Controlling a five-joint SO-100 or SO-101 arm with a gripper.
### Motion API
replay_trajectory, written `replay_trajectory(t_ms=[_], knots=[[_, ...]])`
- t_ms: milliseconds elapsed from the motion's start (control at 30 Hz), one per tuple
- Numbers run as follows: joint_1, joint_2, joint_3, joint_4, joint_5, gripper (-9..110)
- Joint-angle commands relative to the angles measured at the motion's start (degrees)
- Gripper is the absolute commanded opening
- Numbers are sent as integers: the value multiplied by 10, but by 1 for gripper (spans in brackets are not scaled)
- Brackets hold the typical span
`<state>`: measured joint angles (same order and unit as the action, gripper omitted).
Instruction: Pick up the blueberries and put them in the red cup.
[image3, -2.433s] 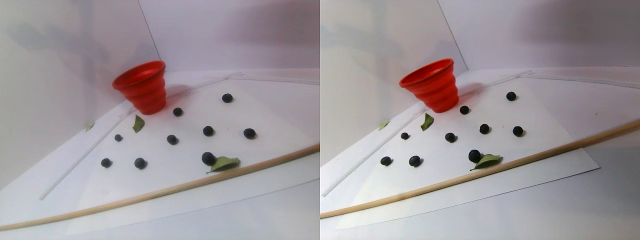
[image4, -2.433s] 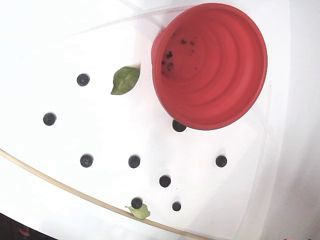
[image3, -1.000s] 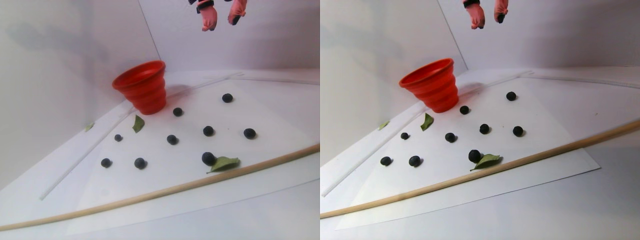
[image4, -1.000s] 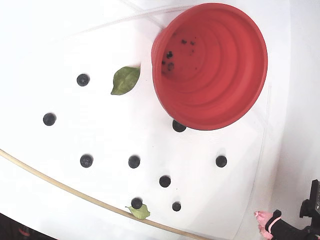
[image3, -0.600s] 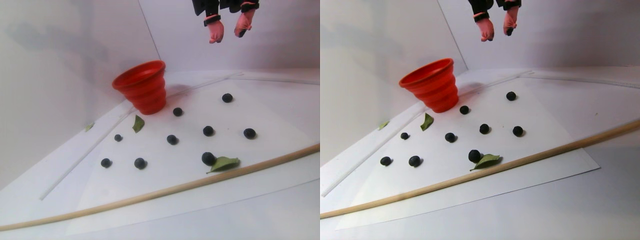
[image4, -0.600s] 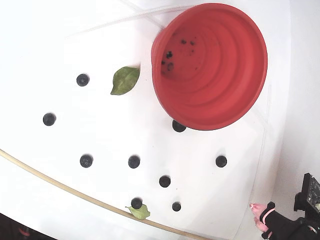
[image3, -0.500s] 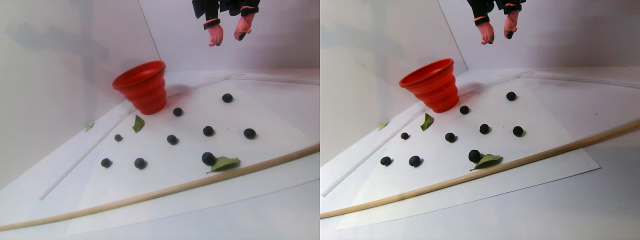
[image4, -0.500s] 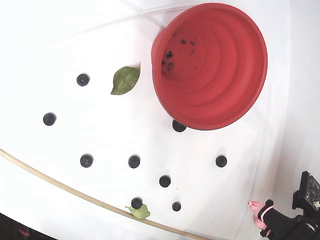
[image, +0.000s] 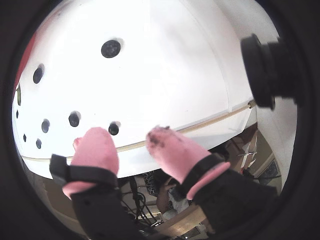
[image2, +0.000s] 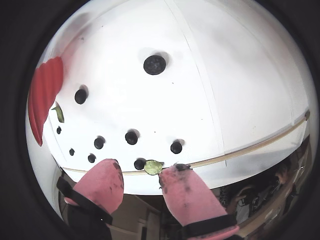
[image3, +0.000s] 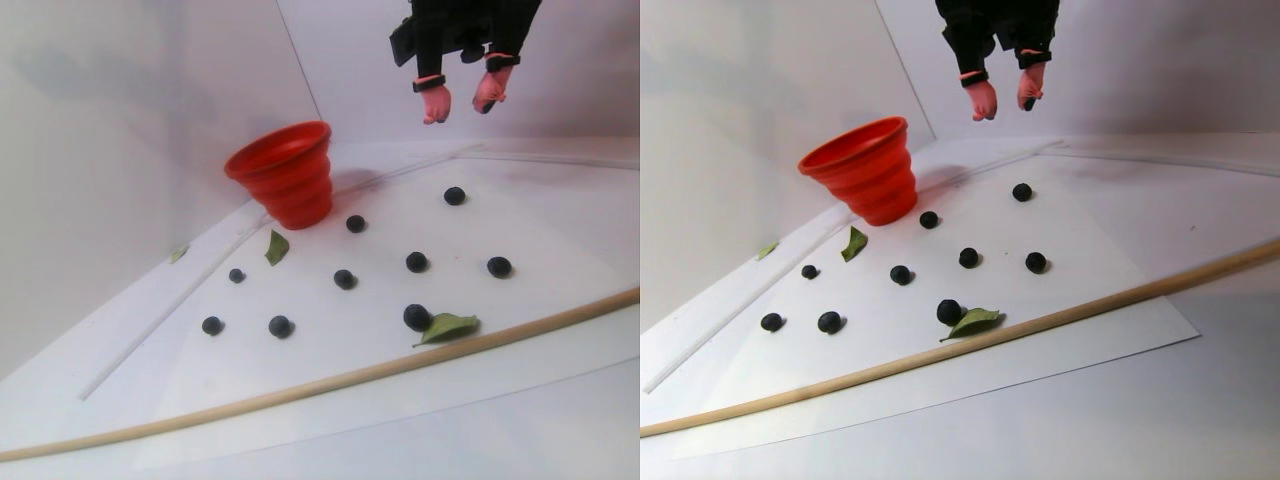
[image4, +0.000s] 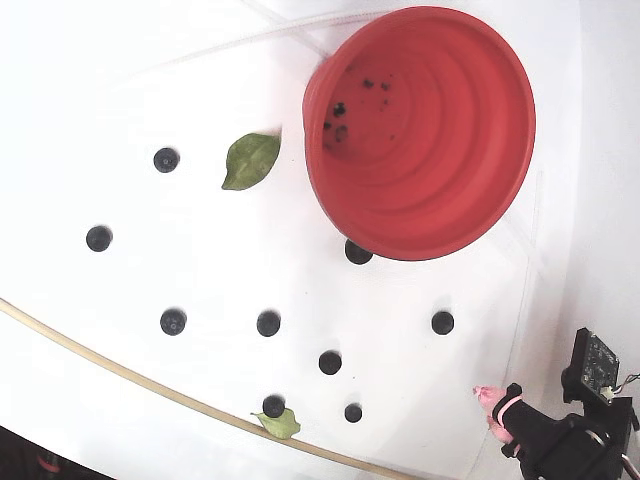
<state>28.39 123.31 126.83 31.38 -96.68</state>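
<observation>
Several dark blueberries (image3: 417, 262) lie scattered on a white sheet (image3: 560, 225); they also show in the fixed view (image4: 268, 323) and in both wrist views (image: 110, 48) (image2: 154, 64). The red cup (image3: 285, 175) stands upright at the sheet's far left corner. In the fixed view its ribbed inside (image4: 440, 150) shows only dark specks at the bottom. My gripper (image3: 460, 112) hangs high above the sheet's far side, to the right of the cup. Its pink fingers (image2: 106, 182) are spread apart with nothing between them. It also shows in the fixed view (image4: 493, 410).
A thin wooden strip (image3: 330, 375) runs along the sheet's near edge. One green leaf (image3: 445, 325) touches a berry by the strip; another leaf (image3: 275, 247) lies near the cup. White walls close the back. A black camera body (image: 265, 70) juts into one wrist view.
</observation>
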Motion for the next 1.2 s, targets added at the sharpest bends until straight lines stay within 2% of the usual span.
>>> replay_trajectory(t_ms=[0,1167], knots=[[3,0,-6,-21,-2,15],[-5,-168,-75,-176,-41,17]])
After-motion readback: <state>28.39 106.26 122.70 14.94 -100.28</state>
